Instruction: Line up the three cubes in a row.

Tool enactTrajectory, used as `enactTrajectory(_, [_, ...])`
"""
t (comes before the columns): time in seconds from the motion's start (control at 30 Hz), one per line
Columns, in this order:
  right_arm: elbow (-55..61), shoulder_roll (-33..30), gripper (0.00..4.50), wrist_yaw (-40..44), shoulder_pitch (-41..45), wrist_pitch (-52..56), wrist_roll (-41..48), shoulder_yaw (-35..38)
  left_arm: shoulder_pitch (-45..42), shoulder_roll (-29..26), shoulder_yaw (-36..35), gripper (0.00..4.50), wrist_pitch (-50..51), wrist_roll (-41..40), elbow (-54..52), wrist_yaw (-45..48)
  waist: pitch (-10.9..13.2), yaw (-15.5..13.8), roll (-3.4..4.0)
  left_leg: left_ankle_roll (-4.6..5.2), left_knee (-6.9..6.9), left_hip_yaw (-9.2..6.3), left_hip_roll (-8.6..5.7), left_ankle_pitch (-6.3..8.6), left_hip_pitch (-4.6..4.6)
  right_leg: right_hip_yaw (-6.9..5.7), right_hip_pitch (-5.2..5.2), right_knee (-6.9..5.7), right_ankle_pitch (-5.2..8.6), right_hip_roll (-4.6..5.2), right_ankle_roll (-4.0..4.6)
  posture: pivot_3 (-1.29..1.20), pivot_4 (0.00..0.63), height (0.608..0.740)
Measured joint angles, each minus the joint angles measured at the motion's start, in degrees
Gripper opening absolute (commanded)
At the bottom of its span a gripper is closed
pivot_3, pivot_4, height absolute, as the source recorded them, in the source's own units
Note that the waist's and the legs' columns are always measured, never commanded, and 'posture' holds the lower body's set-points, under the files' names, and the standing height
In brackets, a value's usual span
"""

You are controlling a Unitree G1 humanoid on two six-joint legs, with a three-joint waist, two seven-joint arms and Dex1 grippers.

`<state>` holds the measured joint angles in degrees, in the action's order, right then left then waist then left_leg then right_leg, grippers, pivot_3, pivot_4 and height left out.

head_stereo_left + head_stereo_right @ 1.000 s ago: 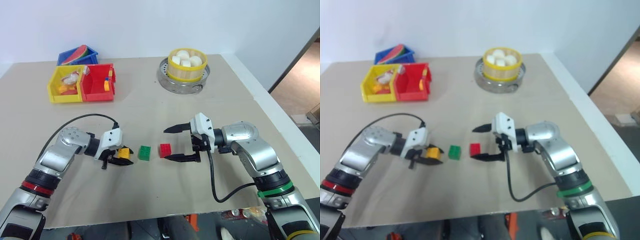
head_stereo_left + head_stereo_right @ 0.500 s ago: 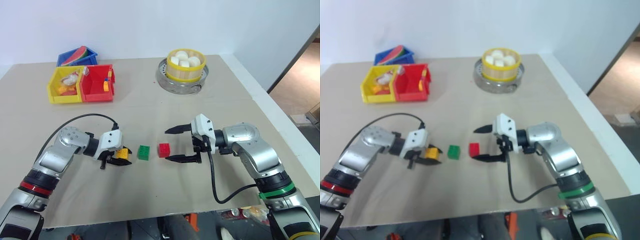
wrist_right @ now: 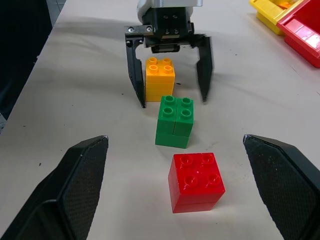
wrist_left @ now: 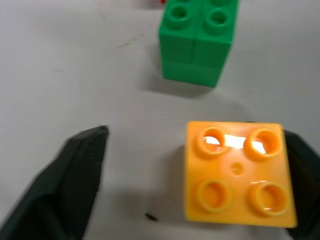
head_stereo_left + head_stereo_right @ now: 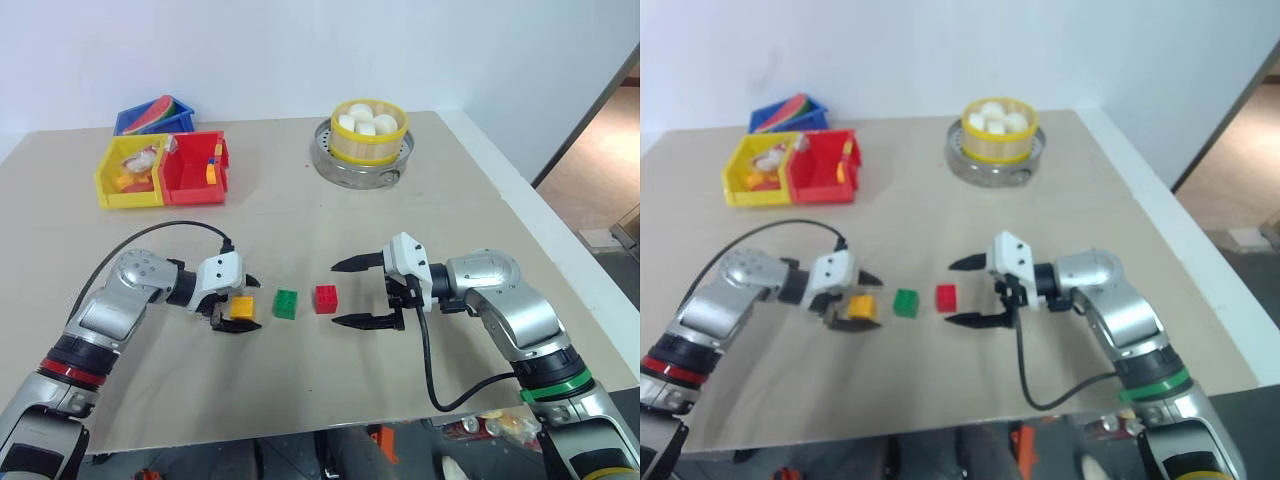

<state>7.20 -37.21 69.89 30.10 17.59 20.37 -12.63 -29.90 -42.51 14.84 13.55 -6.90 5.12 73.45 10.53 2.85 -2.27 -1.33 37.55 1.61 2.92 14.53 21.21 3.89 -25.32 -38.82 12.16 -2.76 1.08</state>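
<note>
From the head camera: the yellow cube (image 5: 242, 307), green cube (image 5: 287, 304) and red cube (image 5: 326, 299) sit in a rough row well back from the tabletop's (image 5: 400, 215) front edge, small gaps between them. The left end effector (image 5: 243, 305) straddles the yellow one, fingers apart; the right end effector (image 5: 352, 293) stands wide open just beside the red one, not touching it.

Left wrist camera now: the yellow cube lies against one finger (image 4: 305, 175), clear of the other (image 4: 75, 175), with the green cube just ahead.

Right wrist camera: all three cubes run away in a line, the yellow set slightly off it, the left end effector's fingers either side of the yellow.

These are hard, light, smooth plastic bricks, I'd say; they'll slide easily, so pinch the flat side walls, below the studs.

The change: a second ago the left end effector was clamped on the yellow cube, and now it's let go.
</note>
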Motion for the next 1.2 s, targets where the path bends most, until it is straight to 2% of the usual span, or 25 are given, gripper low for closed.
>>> enactTrajectory(0.23, [0.02, -0.07, 4.5, -0.03, 0.03, 0.0, 0.0, 0.0, 1.98, -2.05, -0.66, 4.43, 5.7, -2.24, -4.88, 1.03, 0.01, 0.09, -0.01, -0.01, -0.01, -0.01, 0.0, 0.01, 0.09, -0.02, -0.06, 0.01, 0.07, 0.02, 0.02, 0.0, 0.15, 0.74])
enactTrajectory(0.33, [0.17, 0.06, 4.5, -0.36, 0.12, 0.8, 0.62, 0.2, 3.64, -4.88, -2.04, 4.43, 9.63, -4.68, -9.3, 2.01, 0.07, 0.08, -0.12, -0.01, 0.0, -0.04, 0.01, 0.01, 0.13, -0.05, -0.09, 0.01, 0.07, 0.02, 0.02, 0.0, 0.15, 0.74])
enactTrajectory(0.43, [1.36, 2.11, 4.5, -3.71, 1.93, 6.57, 4.65, 2.88, 4.41, -8.08, -6.86, 4.43, 16.24, -9.4, -14.31, 1.74, 0.1, 0.11, -0.14, -0.02, 0.0, -0.04, 0.02, 0.0, 0.12, -0.06, -0.1, -0.04, 0.07, 0.03, 0.02, 0.0, 0.15, 0.74])
enactTrajectory(0.53, [2.47, 3.78, 4.5, -7.22, 3.72, 9.16, 6.57, 5.56, 3.98, -7.95, -11.5, 4.43, 21.92, -13.9, -17.45, -1.03, 0.09, 0.02, -0.15, -0.03, 0.0, -0.08, 0.01, 0.0, 0.11, -0.14, -0.07, -0.04, 0.07, 0.05, 0.02, 0.0, 0.15, 0.74])
enactTrajectory(0.63, [2.07, 4.98, 4.5, -11.42, 3.71, 8.02, 4.87, 6.43, 3.54, -5.18, -17.0, 4.43, 25.65, -16.85, -18.04, -7.29, 0.09, -0.02, -0.15, -0.04, 0.0, -0.06, 0.0, 0.0, 0.12, -0.12, -0.08, -0.02, 0.08, 0.07, 0.02, 0.0, 0.15, 0.74])
enactTrajectory(0.77, [0.28, 6.0, 4.5, -15.43, 2.45, 4.32, 1.18, 6.58, 6.22, -0.68, -22.02, 4.43, 22.65, -16.33, -18.19, -15.54, 0.09, -0.01, -0.14, -0.05, -0.03, -0.01, 0.0, 0.01, 0.16, -0.04, -0.1, 0.03, 0.1, 0.09, 0.04, 0.0, 0.15, 0.74])
enactTrajectory(0.8, [0.15, 6.49, 4.5, -17.37, 1.24, 3.12, -0.18, 6.7, 8.94, 2.37, -24.77, 4.43, 19.49, -15.27, -18.28, -20.09, 0.08, 0.04, -0.14, -0.11, -0.04, 0.03, 0.02, 0.04, 0.12, 0.03, -0.1, -0.01, 0.13, 0.12, 0.05, 0.0, 0.15, 0.74])
enactTrajectory(1.0, [0.89, 7.57, 4.5, -25.61, -4.11, 2.72, -2.11, 11.14, 24.46, 7.66, -34.47, 4.43, 12.24, -12.07, -19.94, -32.2, 0.08, -0.1, -0.17, -0.19, -0.05, 0.01, 0.1, 0.09, 0.19, 0.01, -0.16, 0.01, 0.19, 0.25, 0.05, 0.0, 0.15, 0.74])
enactTrajectory(1.2, [9.58, 8.19, 4.5, -31.17, -12.25, 5.76, -1.67, 13.63, 34.06, 11.01, -37.52, 4.43, 9.31, -11.45, -25.13, -38.24, 0.02, -0.24, -0.26, -0.24, -0.03, 0.02, -0.06, 0.06, 0.09, 0.0, -0.04, 0.02, 0.15, 0.28, -0.05, 0.0, 0.15, 0.74])
